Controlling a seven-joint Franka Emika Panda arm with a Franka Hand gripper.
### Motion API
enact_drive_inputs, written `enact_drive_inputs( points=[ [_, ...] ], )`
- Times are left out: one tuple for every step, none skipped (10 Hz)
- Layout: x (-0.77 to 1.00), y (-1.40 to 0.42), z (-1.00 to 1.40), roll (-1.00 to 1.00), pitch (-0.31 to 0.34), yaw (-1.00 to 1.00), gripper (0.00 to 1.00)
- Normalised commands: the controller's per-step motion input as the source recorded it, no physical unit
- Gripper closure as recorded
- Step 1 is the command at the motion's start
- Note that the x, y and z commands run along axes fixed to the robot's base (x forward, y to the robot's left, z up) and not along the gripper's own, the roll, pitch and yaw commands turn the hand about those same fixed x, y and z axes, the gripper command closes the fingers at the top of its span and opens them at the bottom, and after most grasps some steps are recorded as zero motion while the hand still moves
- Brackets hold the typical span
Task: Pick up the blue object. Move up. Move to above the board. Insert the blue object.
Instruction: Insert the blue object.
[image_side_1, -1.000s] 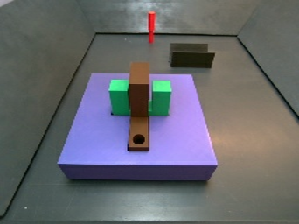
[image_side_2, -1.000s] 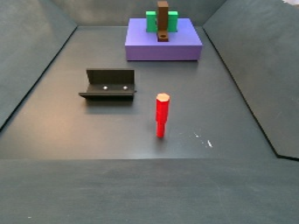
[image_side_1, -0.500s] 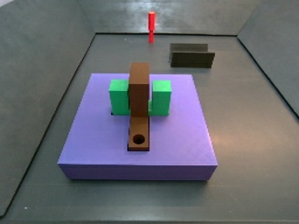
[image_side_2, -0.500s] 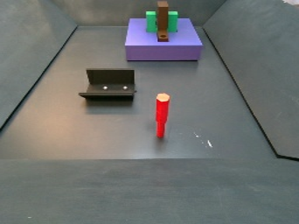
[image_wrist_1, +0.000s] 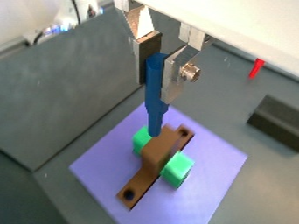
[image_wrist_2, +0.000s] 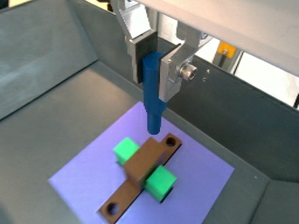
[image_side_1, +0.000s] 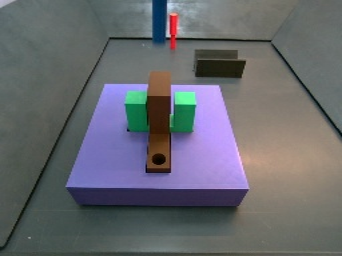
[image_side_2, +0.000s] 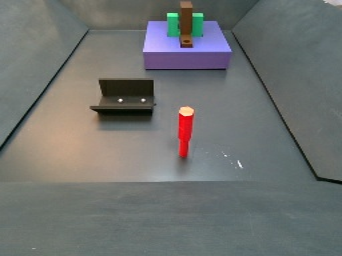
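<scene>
Two wrist views show the jaws (image_wrist_1: 162, 66) clamped on the blue rod (image_wrist_1: 155, 92), high above the purple slab (image_wrist_1: 211, 179); the rod hangs upright from between the silver fingers (image_wrist_1: 177, 73), its lower tip in the air over the slab. That slab is the biggest thing here, a flat lavender block lying on the dark grey tabletop (image_side_1: 287, 140), and everything else can be placed from it. On top of the slab, running along its middle, lies the brown plank (image_side_1: 159, 118), with a round hole (image_side_1: 159, 159) near each end. Two green blocks (image_side_1: 185, 111) sit on the slab, one pressed against each long side of the plank, around its middle. In a wrist view the rod's tip (image_wrist_2: 153, 129) shows just beside one of the plank's holed ends (image_wrist_2: 173, 141), still above it and not in the hole. Off the slab, on the bare tabletop, stands the dark L-shaped fixture (image_side_2: 124, 97), well apart from the slab. Farther from the slab than the fixture stands a thin red peg (image_side_2: 185, 132), upright on the tabletop. In a side view a short piece of the blue rod (image_side_1: 156, 20) shows at the upper edge, beside the red peg (image_side_1: 174, 28), high above the slab; the jaws themselves are out of both side views.
</scene>
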Motion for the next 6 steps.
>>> enact_drive_inputs(
  points=[
    [0.00,-0.98,-0.54,0.23,-0.143,0.00,1.00],
    [0.00,-0.67,-0.65,0.28,-0.181,0.00,1.00],
    [0.02,-0.59,-0.63,0.31,-0.156,0.00,1.00],
    [0.06,-0.51,-0.67,0.30,-0.084,0.00,1.00],
    [0.05,-0.32,-0.69,0.14,-0.039,0.00,1.00],
    [0.00,-0.13,-0.74,-0.01,-0.039,0.00,1.00]
  ],
)
